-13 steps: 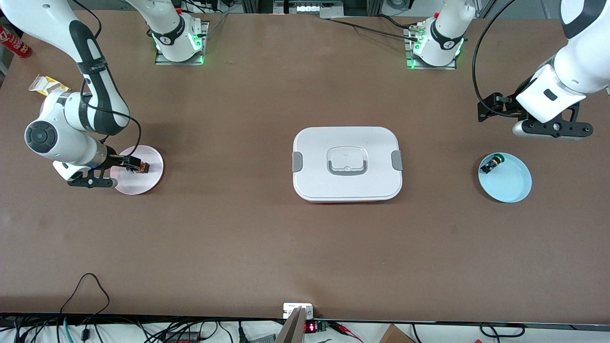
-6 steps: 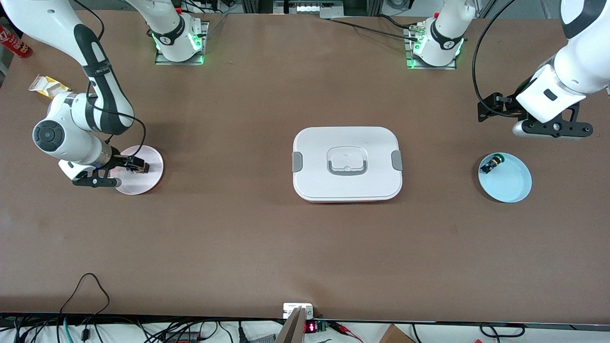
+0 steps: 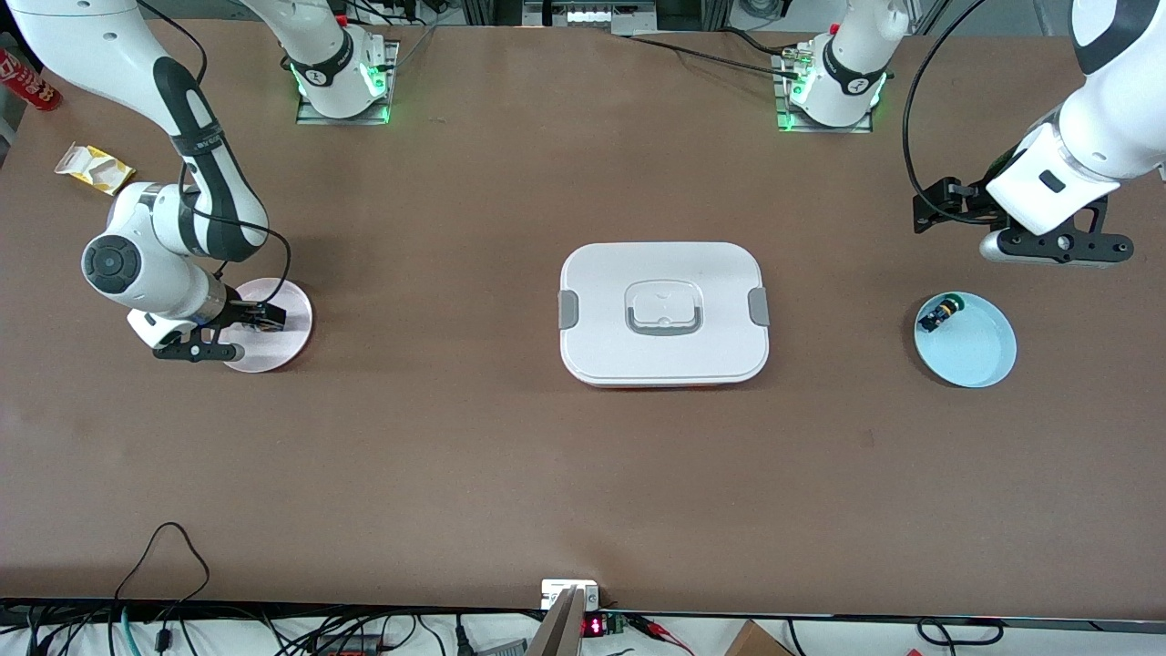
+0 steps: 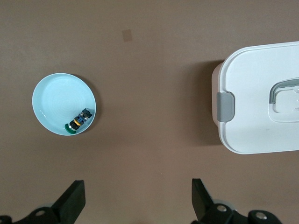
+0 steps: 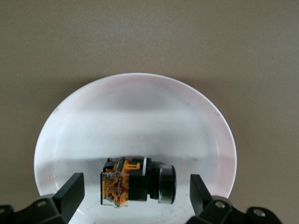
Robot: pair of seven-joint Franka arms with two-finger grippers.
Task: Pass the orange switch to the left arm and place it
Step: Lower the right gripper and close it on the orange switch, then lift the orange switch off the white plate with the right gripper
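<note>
Box (image 3: 664, 312), white with grey side clips and a recessed lid handle, is seen at the middle of the table (image 3: 455, 456), between 2 small plates. At the right arm's end, the pink plate (image 3: 290, 339) carries the orange switch (image 5: 135, 181), which is laid on its side on the plate's floor. The right gripper (image 5: 135, 198) is held low over this plate, its fingers (image 5: 70, 189) spread wide with the switch between them and apart from both. At the left arm's end, the blue plate (image 3: 967, 341) holds a small black switch (image 3: 940, 314) with blue and green parts, lying against the plate's rim. Farther from the front camera than this plate, the left gripper (image 4: 135, 200) is held in the air over bare table, open and empty; the left arm waits.
</note>
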